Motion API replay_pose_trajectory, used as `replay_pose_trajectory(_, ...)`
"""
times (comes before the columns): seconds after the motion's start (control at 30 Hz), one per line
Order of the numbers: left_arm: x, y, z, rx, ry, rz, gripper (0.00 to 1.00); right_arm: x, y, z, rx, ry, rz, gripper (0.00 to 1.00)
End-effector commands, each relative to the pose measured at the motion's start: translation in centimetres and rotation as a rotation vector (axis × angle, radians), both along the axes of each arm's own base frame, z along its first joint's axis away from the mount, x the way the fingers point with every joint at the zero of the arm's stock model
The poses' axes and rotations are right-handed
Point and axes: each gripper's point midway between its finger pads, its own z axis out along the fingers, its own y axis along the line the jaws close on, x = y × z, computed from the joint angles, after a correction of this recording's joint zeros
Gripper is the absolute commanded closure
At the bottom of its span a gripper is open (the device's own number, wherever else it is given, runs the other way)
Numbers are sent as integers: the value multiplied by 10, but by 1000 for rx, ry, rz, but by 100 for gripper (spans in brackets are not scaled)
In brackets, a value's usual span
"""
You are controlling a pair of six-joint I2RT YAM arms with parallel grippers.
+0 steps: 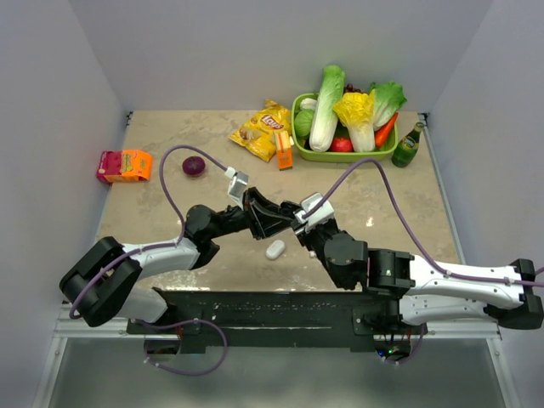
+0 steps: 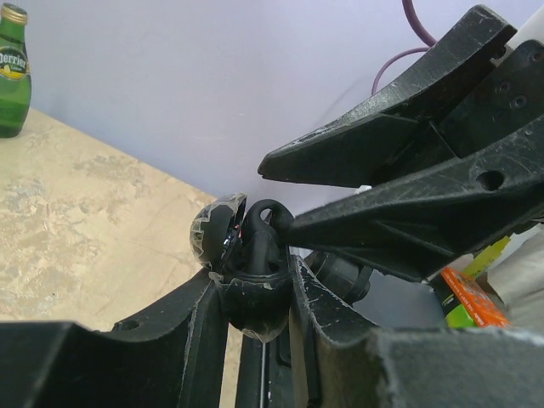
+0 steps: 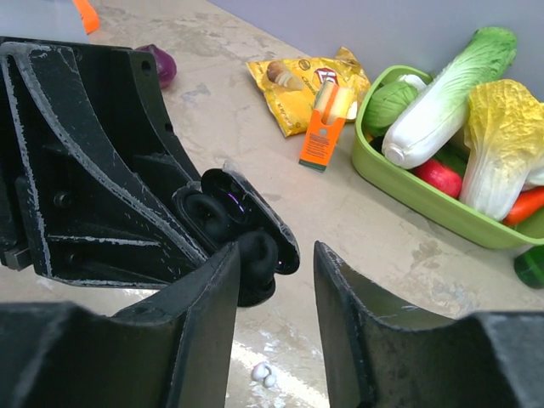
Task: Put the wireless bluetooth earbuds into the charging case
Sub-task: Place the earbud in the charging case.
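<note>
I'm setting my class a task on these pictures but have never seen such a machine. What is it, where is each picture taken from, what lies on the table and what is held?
These are two robot arms, a left arm and a right arm, each ending in a two-finger gripper. One picture looks down from above. The other two come from cameras on the wrists. The left gripper clamps an open black charging case. The right gripper, jaws apart, sits close against it. On the table lie a white case, two tiny white earbuds, a red onion, a crisp bag, a green basket of vegetables and a green bottle.
</note>
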Motion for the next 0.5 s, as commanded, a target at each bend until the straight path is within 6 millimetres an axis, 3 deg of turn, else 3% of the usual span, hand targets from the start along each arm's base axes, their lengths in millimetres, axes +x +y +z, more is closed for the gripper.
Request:
replay_pose_trajectory(0.0,-52,50,125,-469,-496,14,100,-5,-3,5,71,17,21,53)
replay_pose_trajectory(0.3,-49,47,118,-452,-479,16,100,-9,-37,49,319,15,-19,40)
replay_pose_trajectory(0.37,-50,47,116,-447,-479,14,100,-7,-46,56,356,13,-40,39)
replay_pose_trajectory(0.47,-50,46,110,-430,-484,12,100,-7,-43,54,352,45,-30,34)
